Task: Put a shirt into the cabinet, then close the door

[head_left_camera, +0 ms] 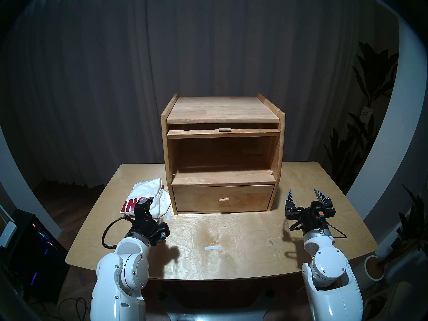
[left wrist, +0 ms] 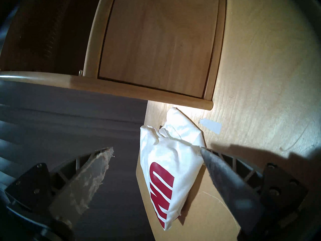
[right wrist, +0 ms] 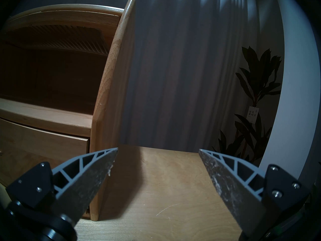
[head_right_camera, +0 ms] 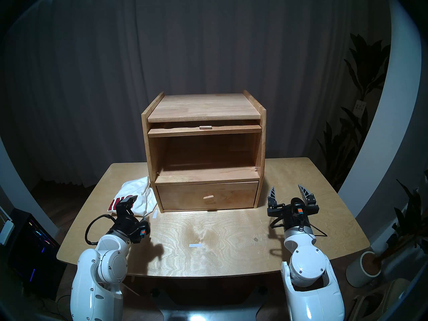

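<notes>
The white shirt (head_left_camera: 148, 194) with dark-red letters lies crumpled on the table, against the cabinet's left front corner. The light wooden cabinet (head_left_camera: 222, 109) stands at the back of the table with its upper compartment bare. Its door (head_left_camera: 223, 133) is lifted flat under the top board, peg knob facing me; the right wrist view shows its ribbed window (right wrist: 57, 39). My left gripper (left wrist: 156, 148) hovers open over the shirt (left wrist: 166, 165), one fingertip (left wrist: 204, 151) at the cloth's edge. My right gripper (head_left_camera: 303, 194) is open with nothing in it, right of the drawer.
The bottom drawer (head_left_camera: 223, 199) is shut. Two white tape marks (head_left_camera: 211, 248) (head_left_camera: 168, 215) lie on the wooden table (head_left_camera: 243, 232). A potted plant (head_left_camera: 370, 105) stands off the right side and a computer case (head_left_camera: 34, 244) on the floor at left.
</notes>
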